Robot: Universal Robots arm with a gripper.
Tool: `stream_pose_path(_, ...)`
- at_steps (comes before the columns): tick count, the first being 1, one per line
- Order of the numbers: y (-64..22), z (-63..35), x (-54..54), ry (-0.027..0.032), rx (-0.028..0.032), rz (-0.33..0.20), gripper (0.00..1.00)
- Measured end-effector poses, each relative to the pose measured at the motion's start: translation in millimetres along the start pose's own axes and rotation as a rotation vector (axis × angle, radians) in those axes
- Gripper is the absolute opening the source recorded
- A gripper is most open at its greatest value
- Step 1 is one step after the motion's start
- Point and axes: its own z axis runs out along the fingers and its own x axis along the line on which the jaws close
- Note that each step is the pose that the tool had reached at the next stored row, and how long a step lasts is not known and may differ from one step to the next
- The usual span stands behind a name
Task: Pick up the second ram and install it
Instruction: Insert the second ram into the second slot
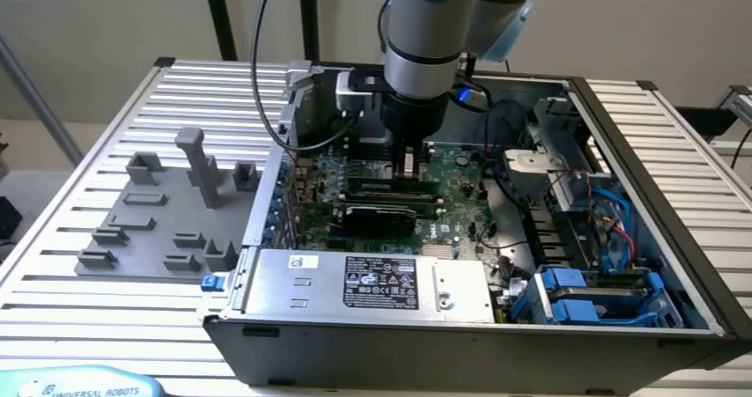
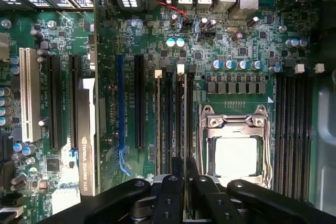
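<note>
1. Nearest you in the wrist view, the gripper (image 2: 182, 184) has its fingers drawn close on the top edge of the second ram (image 2: 181, 124), which it holds edge-on.
2. That stick stands upright over the motherboard slots (image 2: 173, 124), beside an already seated stick (image 2: 158, 124); you cannot tell whether it is fully home.
3. Judge it light, stiff and thin, yet fragile: grip the bare board edge near the middle, not the chips.
4. Farther off, the CPU socket (image 2: 233, 145) and the computer case (image 1: 470, 344) sit on the worktop (image 1: 70, 300).
</note>
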Motion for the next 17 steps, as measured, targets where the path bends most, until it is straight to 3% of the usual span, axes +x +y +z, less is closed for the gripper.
stream_pose_path(4,-0.2,6.9,0.4,0.0005,0.0000,0.000,0.13)
stream_pose_path(11,-0.3,8.7,0.5,0.0002,0.0002,0.000,0.13)
stream_pose_path(17,-0.3,12.1,0.7,0.0110,0.0003,0.000,0.13)
